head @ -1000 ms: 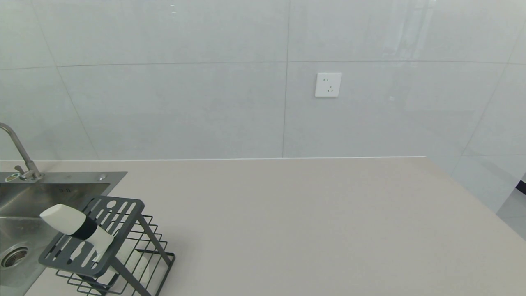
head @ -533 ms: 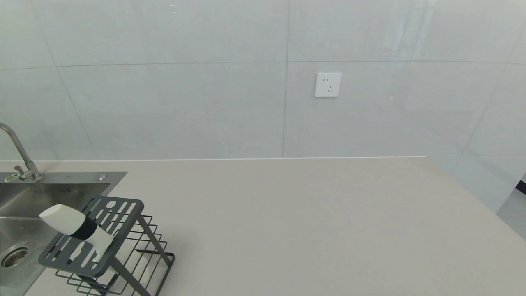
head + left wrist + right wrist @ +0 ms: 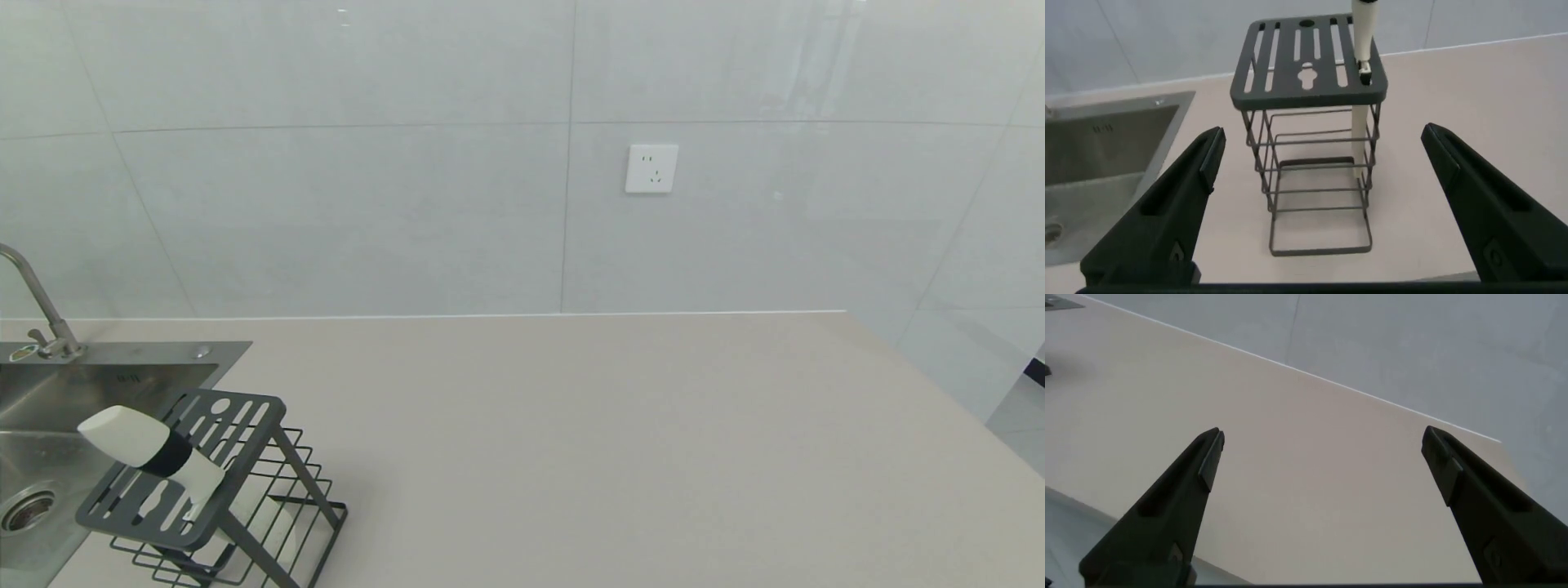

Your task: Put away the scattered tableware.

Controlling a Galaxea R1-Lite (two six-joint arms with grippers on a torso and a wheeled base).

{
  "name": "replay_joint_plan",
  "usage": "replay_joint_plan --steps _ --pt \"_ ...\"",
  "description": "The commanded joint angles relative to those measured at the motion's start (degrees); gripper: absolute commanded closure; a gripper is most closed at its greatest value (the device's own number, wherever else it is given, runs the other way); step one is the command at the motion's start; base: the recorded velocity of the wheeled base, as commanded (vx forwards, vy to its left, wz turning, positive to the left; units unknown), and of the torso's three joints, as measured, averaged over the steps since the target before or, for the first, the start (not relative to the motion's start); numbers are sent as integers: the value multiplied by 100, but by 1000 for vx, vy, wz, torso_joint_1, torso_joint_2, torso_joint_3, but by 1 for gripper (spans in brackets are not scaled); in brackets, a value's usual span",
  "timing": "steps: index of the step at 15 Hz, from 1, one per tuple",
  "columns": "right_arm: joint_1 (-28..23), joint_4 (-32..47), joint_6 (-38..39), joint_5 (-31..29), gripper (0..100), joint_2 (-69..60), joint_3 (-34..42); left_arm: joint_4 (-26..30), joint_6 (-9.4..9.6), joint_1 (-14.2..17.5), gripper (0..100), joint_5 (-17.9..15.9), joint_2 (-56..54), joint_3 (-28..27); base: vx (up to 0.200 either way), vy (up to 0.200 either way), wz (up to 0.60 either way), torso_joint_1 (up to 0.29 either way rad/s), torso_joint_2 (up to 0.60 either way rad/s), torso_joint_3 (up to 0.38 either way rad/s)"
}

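Left gripper (image 3: 1321, 137): fingers spread wide, holding nothing, aimed at the knife rack (image 3: 1306, 61), which sits framed between them but well apart from both. Probably parked there because the rack is the drop-off spot. Right gripper (image 3: 1321, 441): fingers also spread wide, nothing held, hanging over the bare beige countertop (image 3: 1315, 482), likely idle or waiting for an item. The task's thing is a white-handled knife (image 3: 1362, 33) already stowed in an outer slot at a corner of the rack's slotted top plate, with its handle sticking up and its blade down inside the wire cage, which keeps the edge covered and upright. The rack stands on the countertop just beside the steel sink (image 3: 122, 353), probably so it can drain. Count: two grippers, one rack, one knife, one sink, one faucet (image 3: 37, 298), one wall socket (image 3: 651, 168).
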Motion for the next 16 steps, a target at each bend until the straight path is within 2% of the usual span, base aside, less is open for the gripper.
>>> replay_joint_plan --steps 1,2,3,6,7,8,9,11,12,15,16 --pt "-370 -8 5 -76 0 -9 0 22 -343 0 0 161 1 7 0 0 0 0 0 0" --pt "-467 -43 -30 -419 0 -106 0 31 -422 0 0 311 1 -1 0 0 0 0 0 0" --pt "-441 -52 -30 -682 0 -106 0 31 -413 0 0 337 1 -1 0 0 0 0 0 0" --pt "-564 -8 383 -682 0 -9 0 22 -431 0 0 302 1 7 0 0 0 0 0 0" --pt "-1170 -25 277 -691 0 70 0 31 -440 0 0 293 1 -1 0 0 0 0 0 0" --pt "-1161 -43 189 -674 0 70 0 31 -440 0 0 293 1 7 0 0 0 0 0 0" --pt "-1152 -52 198 -603 0 70 0 31 -440 0 0 293 1 -1 0 0 0 0 0 0" --pt "-1065 -16 31 416 0 70 0 31 -440 0 0 302 1 -1 0 0 0 0 0 0" --pt "-590 -8 -180 566 0 70 0 31 -457 0 0 302 1 -1 0 0 0 0 0 0" --pt "-546 -43 348 3 0 9 0 31 -440 0 0 302 1 -1 0 0 0 0 0 0" --pt "-546 -25 937 -735 0 9 0 31 -448 0 0 302 1 7 0 0 0 0 0 0"
